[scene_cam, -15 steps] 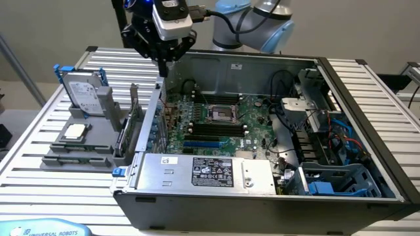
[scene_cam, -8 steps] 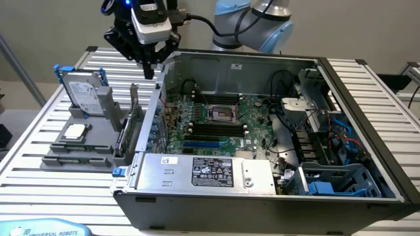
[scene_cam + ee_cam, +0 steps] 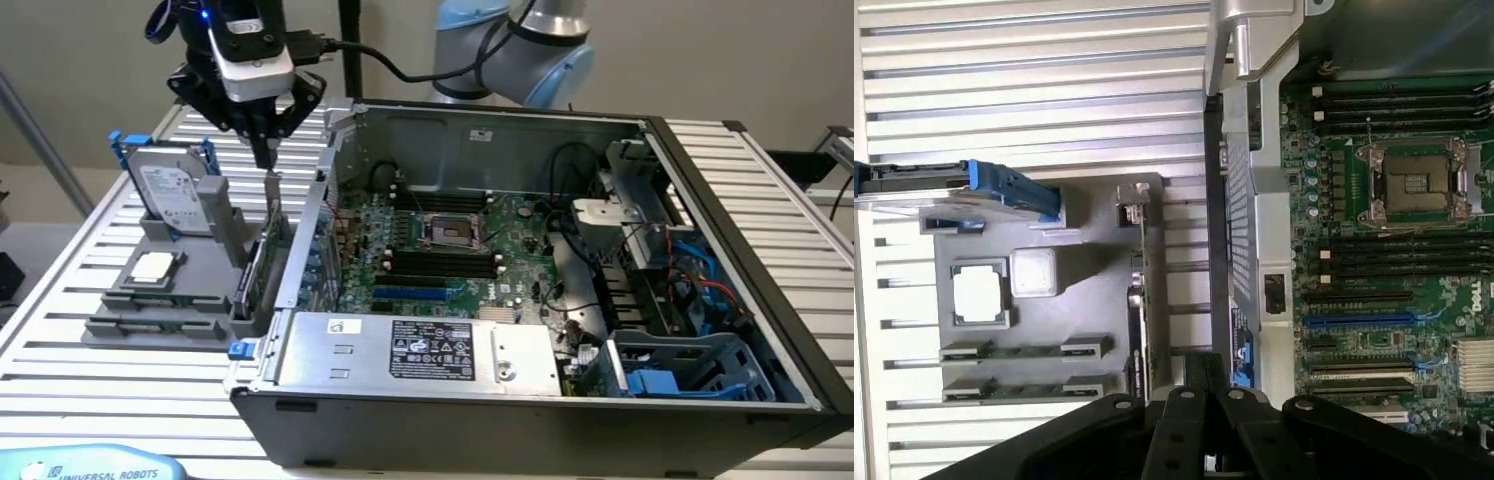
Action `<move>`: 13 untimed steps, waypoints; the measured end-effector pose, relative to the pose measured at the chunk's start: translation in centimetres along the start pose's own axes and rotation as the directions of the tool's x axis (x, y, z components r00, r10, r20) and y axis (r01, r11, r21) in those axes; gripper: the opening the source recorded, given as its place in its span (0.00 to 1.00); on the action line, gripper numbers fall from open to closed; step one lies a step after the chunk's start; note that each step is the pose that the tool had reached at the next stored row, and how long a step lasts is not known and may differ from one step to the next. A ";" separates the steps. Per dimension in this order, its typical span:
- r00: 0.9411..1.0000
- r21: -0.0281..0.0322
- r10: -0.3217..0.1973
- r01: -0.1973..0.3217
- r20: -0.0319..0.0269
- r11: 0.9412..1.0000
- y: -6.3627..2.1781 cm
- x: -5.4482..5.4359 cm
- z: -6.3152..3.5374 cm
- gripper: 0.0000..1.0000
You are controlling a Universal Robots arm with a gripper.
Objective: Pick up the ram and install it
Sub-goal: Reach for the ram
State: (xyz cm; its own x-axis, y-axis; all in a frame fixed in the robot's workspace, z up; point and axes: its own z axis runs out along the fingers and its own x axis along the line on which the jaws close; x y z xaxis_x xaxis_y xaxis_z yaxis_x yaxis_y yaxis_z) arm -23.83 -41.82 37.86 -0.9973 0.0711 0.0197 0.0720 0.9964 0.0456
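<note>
At the exterior view's upper left, above the bench (image 3: 80, 395) | hand (image 3: 268, 150) clenched, empty | ram (image 3: 158, 299) lies in grey holder (image 3: 190, 276) at left, apart from hand | progress: not picked up, not installed — motherboard slots (image 3: 441, 262) look vacant

"UNIVERSAL ROBOTS" on the pale blue casing (image 3: 80, 466) at the exterior view's lower left; power-supply label (image 3: 434, 351) unreadable

Free room above the two ram sticks (image 3: 150, 326) at lower left and over the bare tabletop (image 3: 67, 250). Blocked at upper left by the upright hard drive (image 3: 171, 190), the tall card (image 3: 271, 245) and the case wall (image 3: 320, 215) just beside it.
</note>
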 end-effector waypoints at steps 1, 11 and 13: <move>1.000 0.000 0.000 0.000 0.000 1.000 -0.13 0.4 0.07 0.11; 1.000 0.000 0.000 0.000 -0.006 1.000 -1.46 4.6 0.84 0.11; 1.000 0.000 0.000 0.000 -0.007 1.000 -1.73 5.5 0.99 0.11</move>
State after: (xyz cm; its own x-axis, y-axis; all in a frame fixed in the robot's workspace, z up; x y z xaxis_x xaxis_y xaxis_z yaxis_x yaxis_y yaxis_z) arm -29.44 -43.11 36.89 -0.9971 0.0711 0.0265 0.0723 0.9964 0.0452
